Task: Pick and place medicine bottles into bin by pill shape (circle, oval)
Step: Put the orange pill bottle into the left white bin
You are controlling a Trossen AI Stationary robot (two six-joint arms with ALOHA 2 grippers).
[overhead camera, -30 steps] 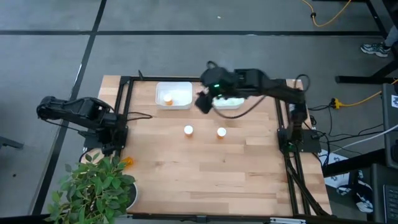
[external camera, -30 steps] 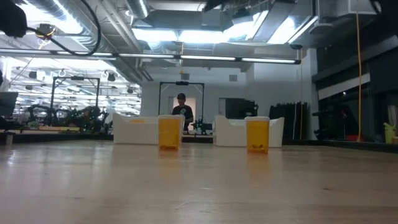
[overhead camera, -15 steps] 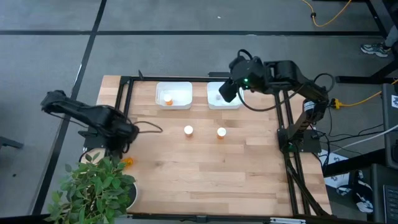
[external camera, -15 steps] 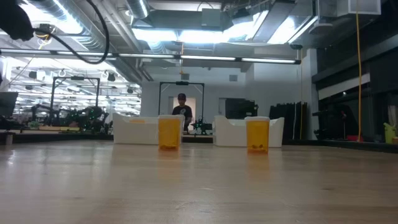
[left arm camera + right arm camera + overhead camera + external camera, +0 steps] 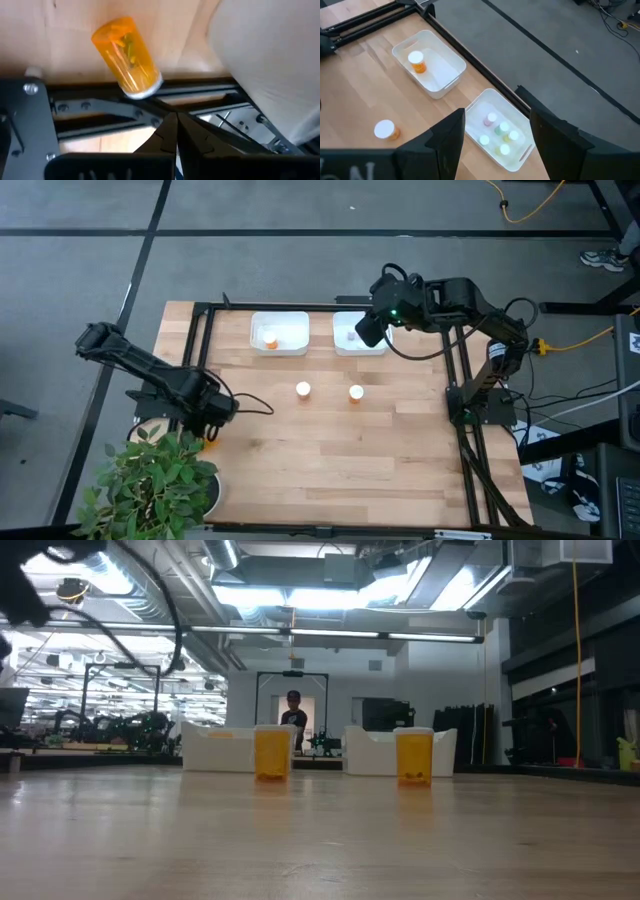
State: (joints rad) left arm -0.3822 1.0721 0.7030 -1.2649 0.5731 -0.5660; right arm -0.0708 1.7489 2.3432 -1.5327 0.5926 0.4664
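An orange medicine bottle [image 5: 125,52] lies on its side at the table's left edge, its white cap [image 5: 144,90] against the black frame rail. The same bottle [image 5: 205,442] shows beside the plant. My left gripper [image 5: 173,131] is shut just short of it, holding nothing; from above the gripper [image 5: 220,412] is near that edge. Two orange bottles [image 5: 303,389] [image 5: 355,392] stand upright mid-table. My right gripper [image 5: 502,145] hangs open and empty over the right bin [image 5: 345,346], which holds several bottles [image 5: 499,131]. The left bin [image 5: 290,332] holds one orange bottle [image 5: 417,61].
A potted plant [image 5: 150,485] with a white pot [image 5: 270,65] crowds the near left corner. Black frame rails [image 5: 200,340] run along the table's sides. In the low view a person [image 5: 293,718] stands far behind the bins. Bare wood [image 5: 350,460] lies in the near half.
My left gripper has swung toward the table's right and near edge and sunk toward the lying orange bottle. My right gripper has gone from between the two bins toward the table's right, over the right bin, then held still. No bottle has moved.
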